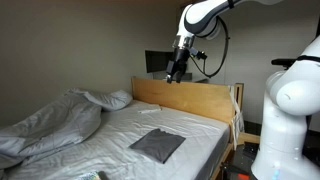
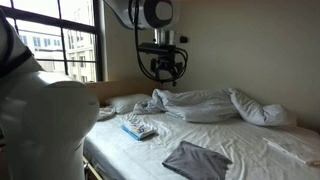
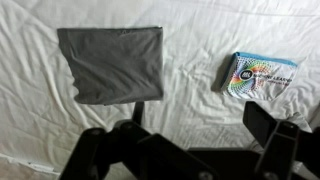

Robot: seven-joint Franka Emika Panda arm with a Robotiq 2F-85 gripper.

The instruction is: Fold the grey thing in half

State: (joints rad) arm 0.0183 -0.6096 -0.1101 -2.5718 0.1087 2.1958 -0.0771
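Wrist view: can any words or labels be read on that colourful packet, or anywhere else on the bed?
Some text can be read.
The colourful packet on the white sheet has a dark round logo and lines of print, the large print reading "MACHINE LEARNING".
In an exterior view the packet is too small to read.
The grey cloth shows no writing.
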